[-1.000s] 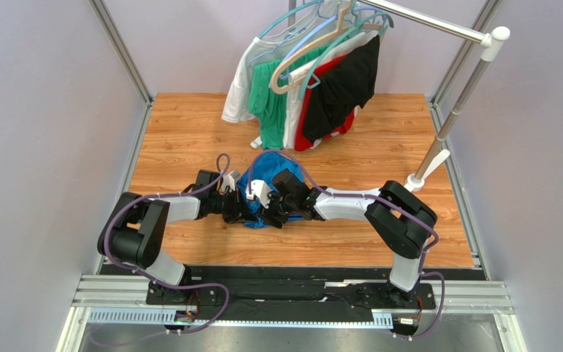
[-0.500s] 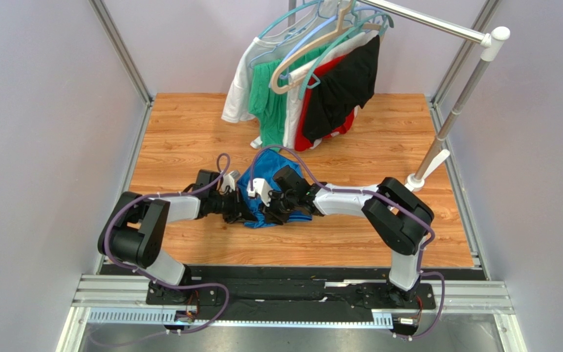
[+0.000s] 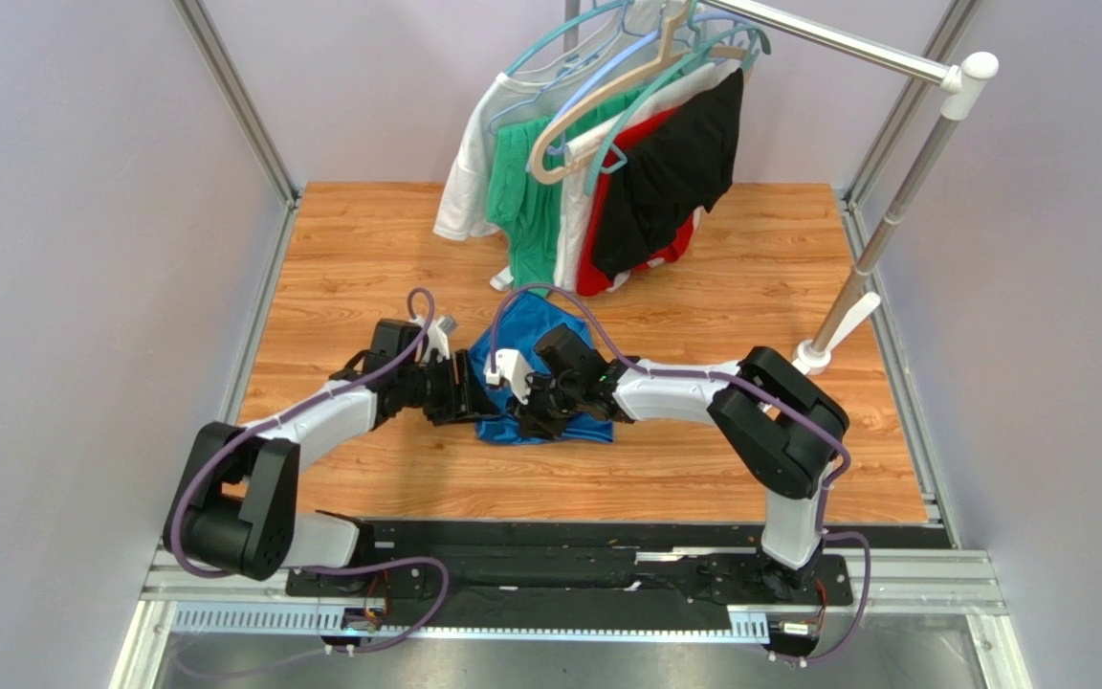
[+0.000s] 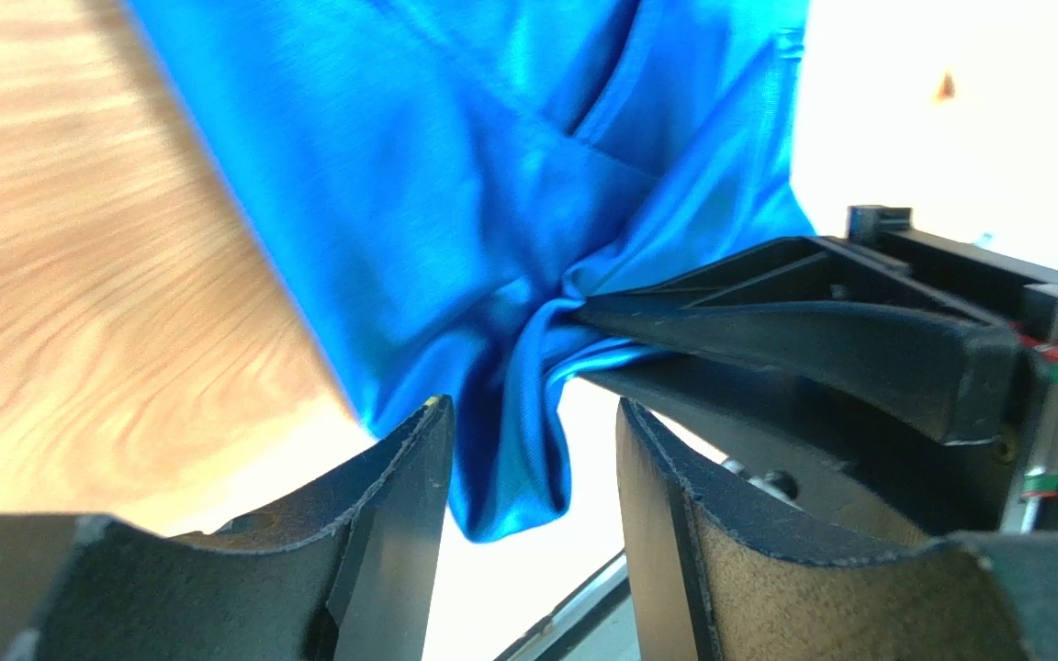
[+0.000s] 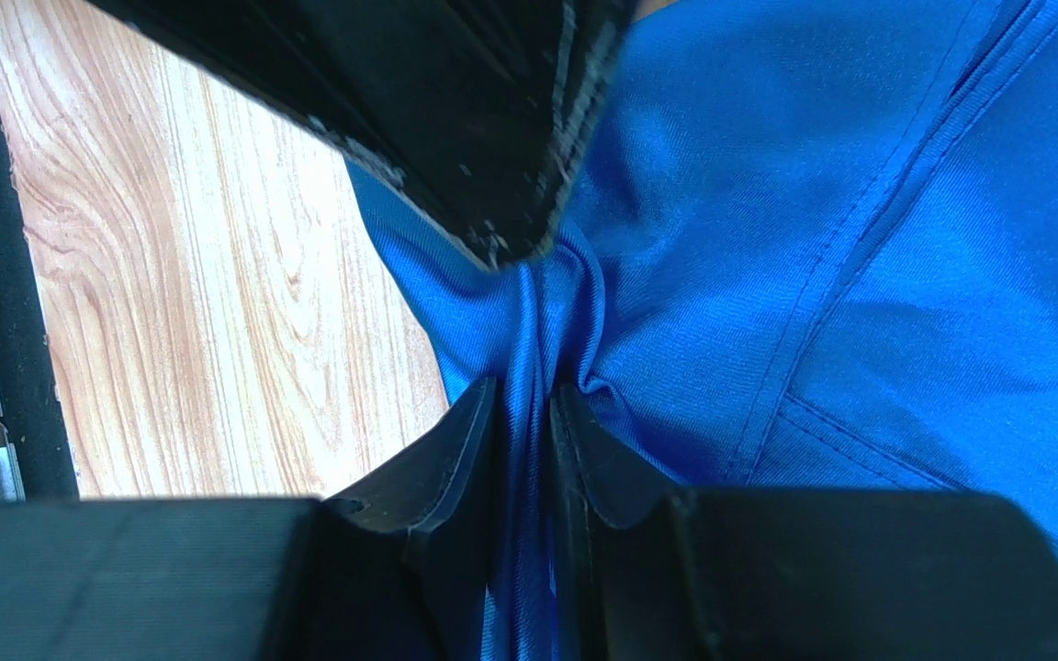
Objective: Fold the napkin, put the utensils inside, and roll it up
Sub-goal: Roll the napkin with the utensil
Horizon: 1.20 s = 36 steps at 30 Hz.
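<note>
A large royal-blue napkin [image 3: 521, 338] of thin, slightly shiny cloth is seen bunched in a heap near the middle of the light-brown wood-grain table [image 3: 370, 259], between the two arms. It is neither spread flat nor rolled. Seams and creases are visible across it in both wrist views.

The right claw [image 5: 524, 393] is closed narrowly on a gathered fold of the napkin. The fabric is pinched between its two black fingers [image 5: 445, 462] and drawn into tight pleats that radiate from the grip.

The left claw [image 4: 532, 413] is held wide, with a clear gap between its jaws. A hanging lobe of the napkin drops into that gap and lies against the inner face of one finger [image 4: 404, 510], but it is not clamped. In the left wrist view the tips of the right claw are seen just beyond the left claw, with the cloth puckered at their point.

From above, both claws are found at the near side of the heap, close together, the left at its left edge.

At the far edge of the table, green, white, red and black garments [image 3: 586, 172] are hung on hangers from a metal rail [image 3: 859, 58].
</note>
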### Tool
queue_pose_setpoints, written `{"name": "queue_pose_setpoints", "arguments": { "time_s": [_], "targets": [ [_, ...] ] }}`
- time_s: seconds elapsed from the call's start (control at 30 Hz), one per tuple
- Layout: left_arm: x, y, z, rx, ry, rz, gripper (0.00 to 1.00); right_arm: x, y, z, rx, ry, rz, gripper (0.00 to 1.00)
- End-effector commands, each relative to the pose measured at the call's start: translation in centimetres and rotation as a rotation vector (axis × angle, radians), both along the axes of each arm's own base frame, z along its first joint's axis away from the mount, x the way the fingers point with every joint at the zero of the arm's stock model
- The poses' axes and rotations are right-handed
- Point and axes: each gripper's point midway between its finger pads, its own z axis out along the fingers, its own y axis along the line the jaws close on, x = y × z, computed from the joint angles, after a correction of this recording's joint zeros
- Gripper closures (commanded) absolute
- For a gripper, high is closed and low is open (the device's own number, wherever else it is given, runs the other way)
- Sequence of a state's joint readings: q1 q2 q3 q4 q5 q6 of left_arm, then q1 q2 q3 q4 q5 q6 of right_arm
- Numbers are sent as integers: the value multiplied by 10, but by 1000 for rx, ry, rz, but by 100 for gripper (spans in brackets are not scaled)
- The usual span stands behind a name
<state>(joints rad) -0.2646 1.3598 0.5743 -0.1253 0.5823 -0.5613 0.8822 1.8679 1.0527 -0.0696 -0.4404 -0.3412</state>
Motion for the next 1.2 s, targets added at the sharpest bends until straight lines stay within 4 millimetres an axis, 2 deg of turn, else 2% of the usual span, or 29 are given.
{"name": "queue_pose_setpoints", "arguments": {
  "time_s": [0.0,0.13,0.17,0.23,0.3,0.4,0.43,0.57,0.8,0.97,1.17],
  "targets": [
    [-5,18,0,94,2,54,44,-2,-6,-15,-44,36,-17,78],
    [-10,30,3,136,-19,102,41,-1,-5,-14,-42,37,-17,78],
    [-11,30,11,125,-46,110,41,-2,-6,-15,-46,40,-17,79],
    [-17,30,13,102,-52,130,35,-2,-6,-16,-50,41,-17,79],
    [-19,29,27,68,-110,146,18,-1,-5,-14,-47,40,-16,79],
    [-23,25,32,19,-138,136,8,-1,-5,-15,-51,45,-15,80],
    [-30,20,26,-10,-108,117,8,0,-5,-15,-51,43,-18,80],
    [-34,11,7,-56,-54,91,7,0,-5,-15,-51,43,-18,81],
    [-13,15,-1,-55,-117,173,9,-2,-4,-13,-43,49,-15,81],
    [-12,19,-14,-28,-93,205,16,-3,-3,-12,-40,52,-13,82],
    [-13,20,-25,-5,-101,179,19,-4,-2,-13,-35,63,-13,82]
  ]
}}
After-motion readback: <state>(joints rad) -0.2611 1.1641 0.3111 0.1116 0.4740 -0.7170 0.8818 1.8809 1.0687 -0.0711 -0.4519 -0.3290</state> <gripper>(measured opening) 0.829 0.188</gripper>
